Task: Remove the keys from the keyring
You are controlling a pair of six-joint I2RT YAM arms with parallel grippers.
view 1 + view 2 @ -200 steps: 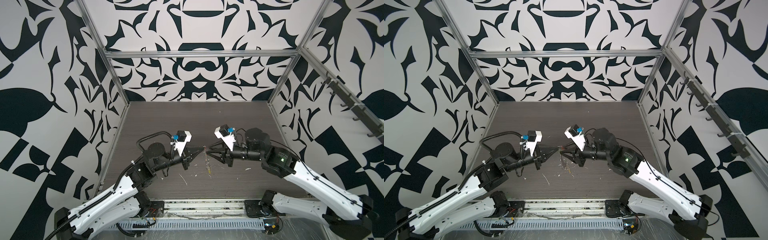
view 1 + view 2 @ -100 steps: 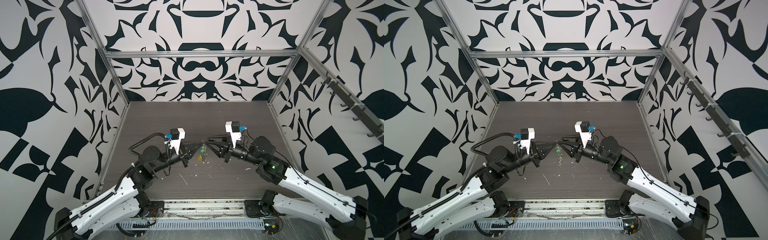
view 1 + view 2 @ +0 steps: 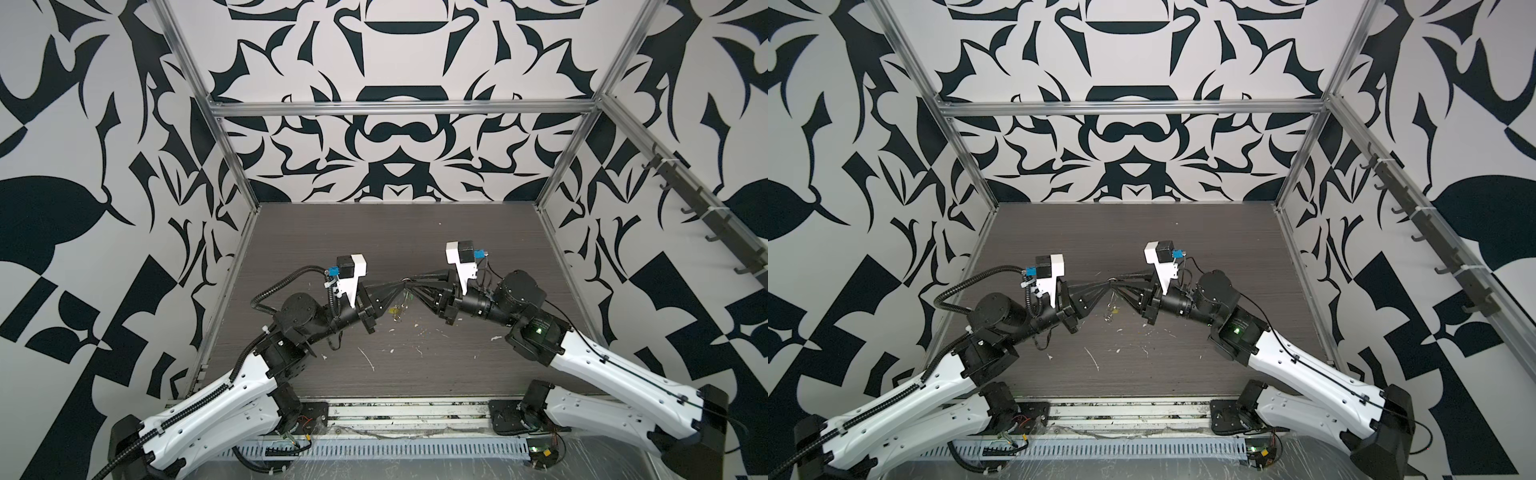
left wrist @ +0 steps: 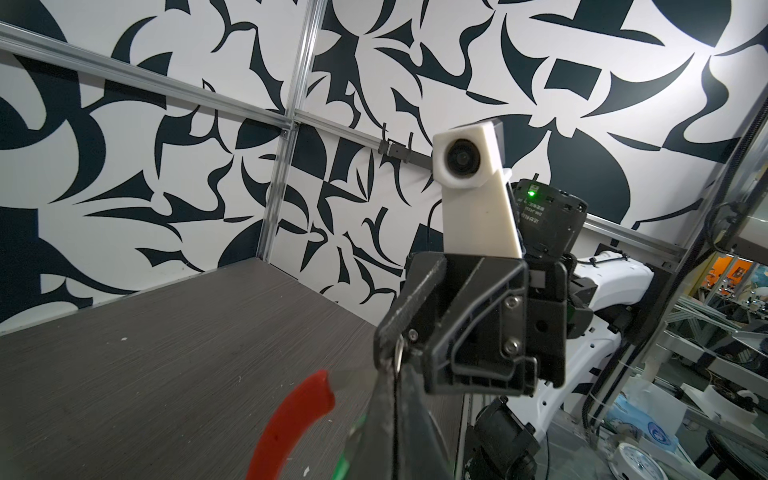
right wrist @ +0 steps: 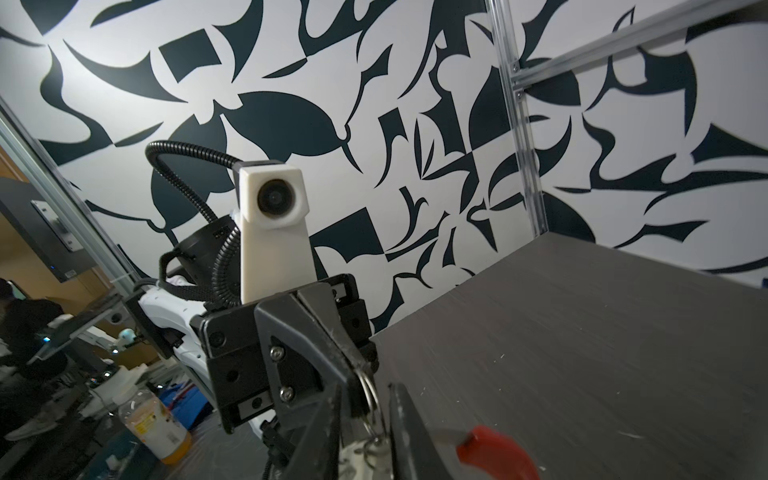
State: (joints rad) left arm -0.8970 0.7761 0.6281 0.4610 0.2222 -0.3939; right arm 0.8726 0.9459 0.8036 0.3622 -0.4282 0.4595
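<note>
Over the dark table (image 3: 374,232), mid frame in both top views, L hand (image 3: 402,285) is clenched on the keyring (image 4: 291,424), can't tell if R hand (image 3: 412,286) grips it, & the keys (image 3: 397,311) dangle just under.

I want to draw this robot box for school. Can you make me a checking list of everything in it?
surface: dark wood-grain table, scratched.
job's things: keys with a yellow and a green tag dangle above the table; keyring, a key's red cover showing close to the left gripper.
clutter: white flecks on the table.
grippers: left gripper shut on a small metal ring; right gripper tip to tip with it, grip unclear.
cables: black ribbed hose loops along the left arm.
surroundings: black-and-white patterned walls, metal frame, hook rail.
</note>
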